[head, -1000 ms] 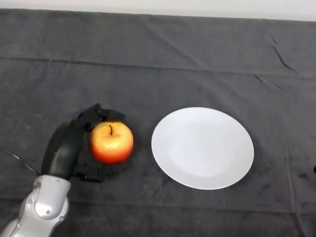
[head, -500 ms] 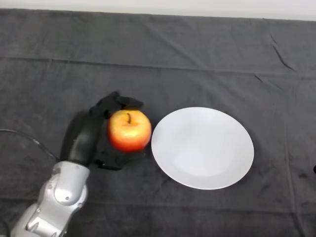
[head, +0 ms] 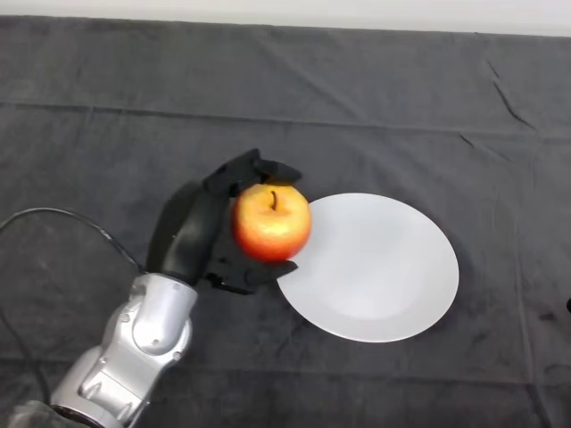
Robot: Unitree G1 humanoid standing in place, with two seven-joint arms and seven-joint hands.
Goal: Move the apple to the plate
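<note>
A red and yellow apple [head: 272,223] is held in my left hand [head: 201,234], whose black fingers curl over its top and whose thumb wraps under it. The apple hangs over the left rim of a round white plate [head: 384,267], which lies flat on the dark cloth at centre right. My silver-grey arm comes up from the lower left.
The dark cloth [head: 285,107] covers the whole table, with creases toward the back right. A pale strip [head: 357,13] runs along the far edge.
My hand has carried the apple to the right and a little away from me, from the cloth left of the plate to the plate's left rim.
</note>
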